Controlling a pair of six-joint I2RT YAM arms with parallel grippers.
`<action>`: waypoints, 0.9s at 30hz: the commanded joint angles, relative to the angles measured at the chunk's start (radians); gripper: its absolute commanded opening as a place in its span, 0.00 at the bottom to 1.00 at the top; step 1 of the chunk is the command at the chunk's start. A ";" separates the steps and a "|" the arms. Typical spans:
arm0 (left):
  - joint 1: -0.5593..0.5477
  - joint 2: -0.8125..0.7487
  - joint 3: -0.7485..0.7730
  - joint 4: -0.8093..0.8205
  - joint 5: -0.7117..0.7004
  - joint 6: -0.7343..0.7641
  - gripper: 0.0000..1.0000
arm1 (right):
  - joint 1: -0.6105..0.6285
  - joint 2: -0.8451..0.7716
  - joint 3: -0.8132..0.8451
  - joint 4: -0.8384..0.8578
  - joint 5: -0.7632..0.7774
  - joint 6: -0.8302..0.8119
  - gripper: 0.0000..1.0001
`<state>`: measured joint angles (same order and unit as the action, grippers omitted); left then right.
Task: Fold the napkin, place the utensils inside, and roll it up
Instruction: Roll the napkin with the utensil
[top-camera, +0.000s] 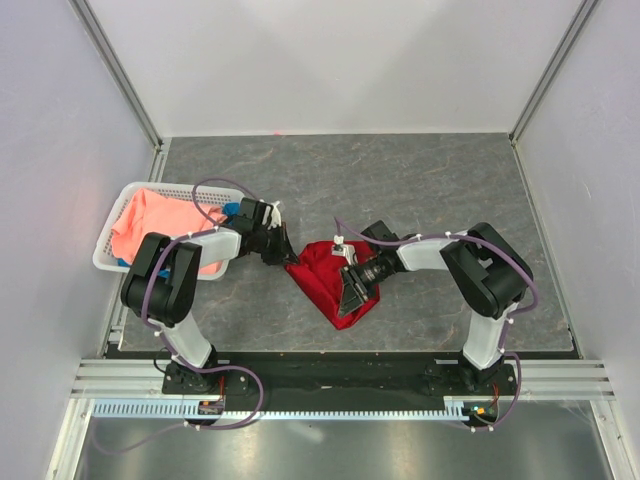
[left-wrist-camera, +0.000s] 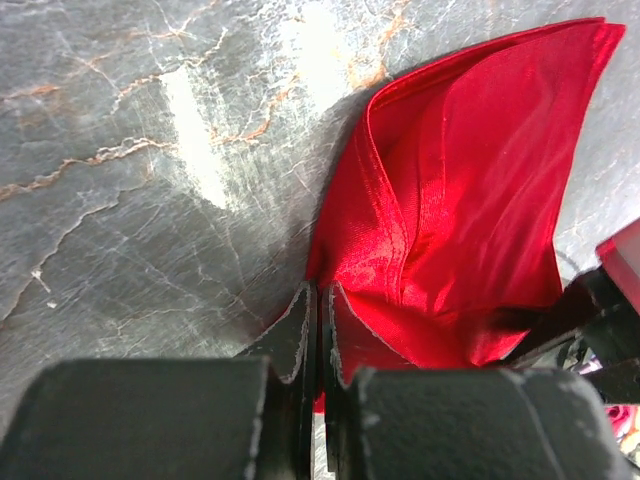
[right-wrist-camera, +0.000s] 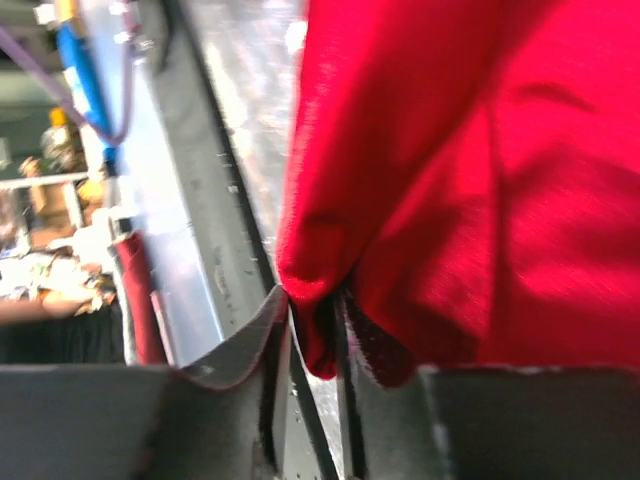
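From my station I see the left arm bent at the elbow, its forearm running rightward over the grey marbled tabletop (top-camera: 420, 180). The left pincer (top-camera: 283, 255) (left-wrist-camera: 318, 292) is pressed together on the left corner of the soft deep red cloth napkin (top-camera: 325, 275) (left-wrist-camera: 460, 200) (right-wrist-camera: 480, 150). The right arm mirrors it, elbow out to the right and forearm pointing left. The right pincer (top-camera: 352, 290) (right-wrist-camera: 315, 305) is slightly open around a fold of the same napkin, with red fabric bunched between its fingers (right-wrist-camera: 240, 350). The napkin sits crumpled in a rough wedge between the two pincers, toward the front middle of the tabletop. At the left edge stands a white plastic mesh basket (top-camera: 104, 250) holding a salmon-pink cloth (top-camera: 150, 220) and a bit of blue cloth (top-camera: 232, 208), apart from the napkin. The left forearm crosses over the basket's near corner.
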<state>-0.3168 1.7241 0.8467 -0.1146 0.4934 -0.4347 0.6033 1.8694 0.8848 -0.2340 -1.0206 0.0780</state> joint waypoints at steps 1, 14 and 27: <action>-0.018 0.014 0.022 -0.117 -0.076 0.040 0.02 | -0.014 -0.068 0.025 -0.094 0.321 -0.011 0.35; -0.021 0.037 0.098 -0.266 -0.081 0.040 0.02 | 0.025 -0.351 0.127 -0.223 0.539 -0.007 0.71; -0.021 0.049 0.155 -0.381 -0.069 0.062 0.02 | 0.618 -0.235 0.216 -0.114 1.494 -0.173 0.75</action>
<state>-0.3328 1.7573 0.9707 -0.4309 0.4446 -0.4206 1.1503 1.5295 1.0470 -0.3847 0.1635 -0.0174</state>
